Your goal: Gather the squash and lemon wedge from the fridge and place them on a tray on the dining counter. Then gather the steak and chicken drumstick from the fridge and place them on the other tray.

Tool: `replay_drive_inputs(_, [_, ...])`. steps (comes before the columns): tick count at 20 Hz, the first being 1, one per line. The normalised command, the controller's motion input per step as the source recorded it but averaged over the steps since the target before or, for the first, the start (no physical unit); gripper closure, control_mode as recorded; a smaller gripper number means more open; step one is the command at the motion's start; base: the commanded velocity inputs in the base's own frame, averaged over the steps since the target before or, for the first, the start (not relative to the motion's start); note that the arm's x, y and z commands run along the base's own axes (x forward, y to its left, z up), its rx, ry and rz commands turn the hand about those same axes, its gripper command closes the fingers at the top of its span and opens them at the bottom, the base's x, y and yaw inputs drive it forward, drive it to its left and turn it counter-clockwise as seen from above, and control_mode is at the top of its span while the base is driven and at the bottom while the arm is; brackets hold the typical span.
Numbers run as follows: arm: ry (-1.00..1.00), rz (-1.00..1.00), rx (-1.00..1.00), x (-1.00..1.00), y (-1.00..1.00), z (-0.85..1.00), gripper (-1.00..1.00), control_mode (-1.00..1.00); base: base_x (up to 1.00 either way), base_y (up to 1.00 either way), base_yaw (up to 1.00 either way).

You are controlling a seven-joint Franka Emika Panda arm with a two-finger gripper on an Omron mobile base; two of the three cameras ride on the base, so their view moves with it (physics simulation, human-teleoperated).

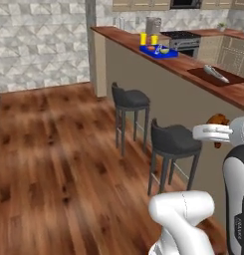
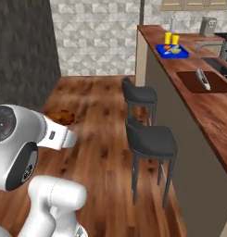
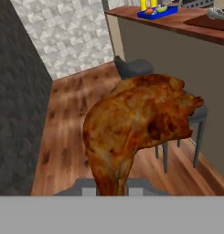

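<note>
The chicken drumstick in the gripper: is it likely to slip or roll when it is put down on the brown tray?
The chicken drumstick looks glossy, so it may slip. It is held by its thin end with the bulky end far out, so it could swing. Its rounded shape may roll a little on the flat brown tray.

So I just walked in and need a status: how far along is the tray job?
The blue tray on the counter already holds some small items, so the first half looks done. The gripper is shut on the drumstick, still away from the counter. The brown tray holds a pale item I can't identify; the drumstick still has to land there.
</note>
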Motion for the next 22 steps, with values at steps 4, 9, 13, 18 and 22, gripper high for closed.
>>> replay_drive_inputs(4, [0.0,0.0,0.0,0.0,0.0,0.0,1.0,1.0,0.62,0.64,-0.37])
replay_drive_inputs(9, [0.0,0.0,0.0,0.0,0.0,0.0,1.0,1.0,0.63,0.5,-0.41])
replay_drive_inputs(13, [0.0,0.0,0.0,0.0,0.0,0.0,1.0,1.0,0.62,0.41,-0.43])
replay_drive_inputs(18, [0.0,0.0,0.0,0.0,0.0,0.0,1.0,1.0,0.51,0.47,-0.45])
replay_drive_inputs(22, [0.0,0.0,0.0,0.0,0.0,0.0,1.0,1.0,0.41,0.43,-0.47])
